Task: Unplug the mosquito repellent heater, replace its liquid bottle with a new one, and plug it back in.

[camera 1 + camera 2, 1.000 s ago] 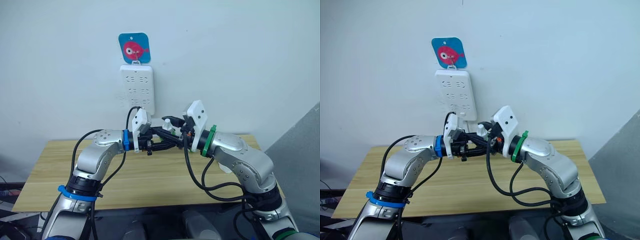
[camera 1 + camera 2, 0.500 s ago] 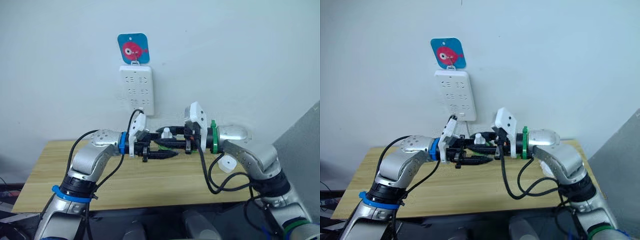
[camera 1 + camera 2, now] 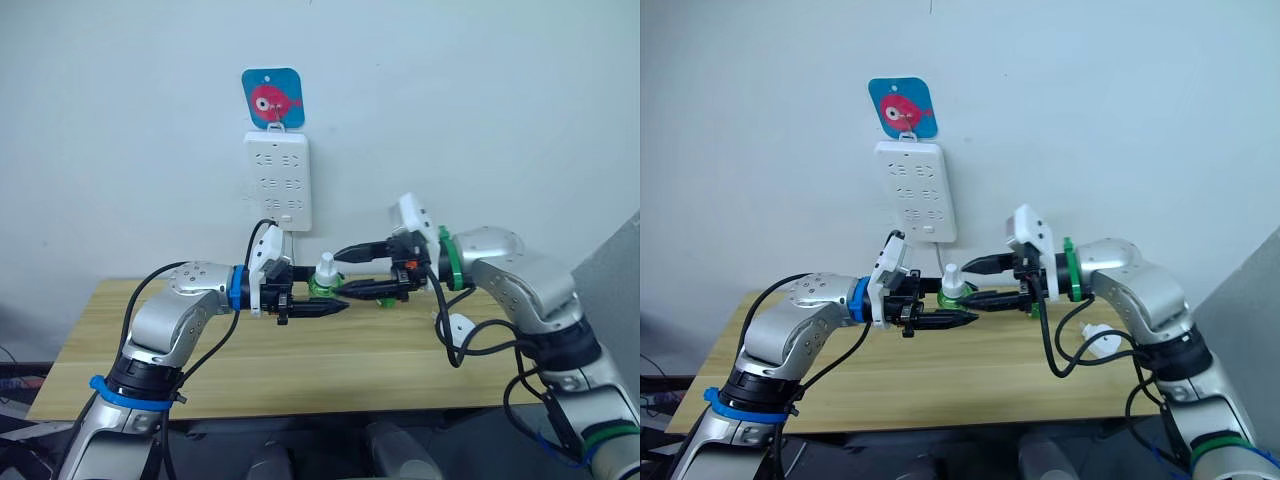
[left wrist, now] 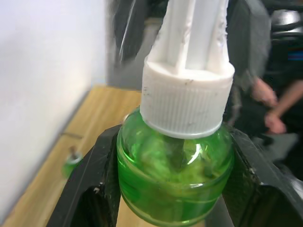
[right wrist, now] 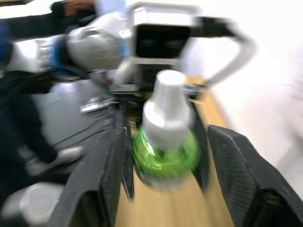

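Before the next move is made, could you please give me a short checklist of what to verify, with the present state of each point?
1. Left gripper clamps the green bottle on both sides: ok.
2. Right gripper open, one finger on each side of the bottle: ok.
3. White cap on the bottle: ok.
4. Mosquito repellent heater unplugged; it seems to lie on the table: ok.
5. Power strip face free of plugs: ok.
6. Bottle is the new one: cannot tell.
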`<move>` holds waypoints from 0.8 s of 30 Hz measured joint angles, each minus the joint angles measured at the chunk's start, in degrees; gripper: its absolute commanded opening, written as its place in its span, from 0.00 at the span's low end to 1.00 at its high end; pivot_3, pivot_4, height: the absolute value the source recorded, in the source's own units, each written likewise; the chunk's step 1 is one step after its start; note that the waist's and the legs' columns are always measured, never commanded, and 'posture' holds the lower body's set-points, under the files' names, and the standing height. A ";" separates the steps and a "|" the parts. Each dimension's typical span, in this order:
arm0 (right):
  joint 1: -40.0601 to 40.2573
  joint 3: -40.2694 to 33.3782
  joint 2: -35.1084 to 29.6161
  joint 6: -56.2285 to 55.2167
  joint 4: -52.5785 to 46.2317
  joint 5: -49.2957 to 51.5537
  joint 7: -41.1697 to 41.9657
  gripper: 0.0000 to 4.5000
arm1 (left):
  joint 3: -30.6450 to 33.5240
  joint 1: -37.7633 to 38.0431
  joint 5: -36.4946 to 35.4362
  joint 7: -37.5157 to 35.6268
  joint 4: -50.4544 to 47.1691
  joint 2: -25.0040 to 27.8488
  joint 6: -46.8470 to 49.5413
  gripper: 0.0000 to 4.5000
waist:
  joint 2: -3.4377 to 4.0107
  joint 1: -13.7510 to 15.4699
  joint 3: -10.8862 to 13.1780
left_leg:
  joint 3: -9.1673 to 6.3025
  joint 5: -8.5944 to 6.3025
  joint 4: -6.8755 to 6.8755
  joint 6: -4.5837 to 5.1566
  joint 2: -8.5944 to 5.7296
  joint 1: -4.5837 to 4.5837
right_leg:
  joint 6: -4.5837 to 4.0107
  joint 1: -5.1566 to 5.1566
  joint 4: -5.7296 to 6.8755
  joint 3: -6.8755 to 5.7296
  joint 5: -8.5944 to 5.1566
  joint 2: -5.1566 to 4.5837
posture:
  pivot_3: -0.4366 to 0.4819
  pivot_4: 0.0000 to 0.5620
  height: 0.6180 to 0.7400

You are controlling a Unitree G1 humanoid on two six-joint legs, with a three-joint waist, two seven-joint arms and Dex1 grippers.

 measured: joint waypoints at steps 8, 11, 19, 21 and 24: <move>11.67 0.36 8.08 4.31 -16.43 -1.00 -18.55 0.64 | -0.19 0.20 1.54 3.46 0.73 -3.11 -2.23 0.52 | 0.02 -0.32 0.00 | 0.03 0.00 0.00 0.00 0.06 0.09 | 0.06 0.01 0.09 0.05 -0.07 0.08 | 0.26 0.11 0.70; 11.83 1.63 10.47 4.77 -16.56 -2.95 -22.75 0.64 | -0.19 -0.04 2.08 4.18 1.77 -3.58 -2.98 0.52 | 0.01 -0.33 0.00 | 0.08 0.00 0.02 -0.01 0.05 0.11 | 0.07 0.03 0.08 0.10 -0.08 0.08 | 0.26 0.11 0.70; 9.93 3.36 16.04 3.60 -12.09 -6.08 -28.00 0.64 | -0.38 -0.39 2.71 4.88 1.96 -4.48 -3.52 0.52 | 0.02 -0.29 0.00 | 0.03 0.00 -0.02 0.00 0.05 0.11 | 0.06 0.03 0.07 0.05 -0.08 0.08 | 0.27 0.11 0.70; 9.90 3.35 16.43 3.58 -11.75 -6.16 -28.19 0.50 | -0.39 -0.39 2.71 4.93 1.96 -4.50 -3.51 0.52 | 0.02 -0.29 0.00 | 0.04 0.00 -0.02 -0.01 0.05 0.11 | 0.06 0.03 0.07 0.06 -0.08 0.08 | 0.27 0.11 0.70; 9.77 3.39 16.52 3.60 -11.39 -5.69 -27.58 0.27 | -0.39 -0.38 2.74 5.03 1.90 -4.48 -3.51 0.52 | 0.02 -0.28 0.00 | 0.03 0.00 -0.02 0.00 0.05 0.11 | 0.06 0.03 0.07 0.05 -0.08 0.08 | 0.28 0.11 0.70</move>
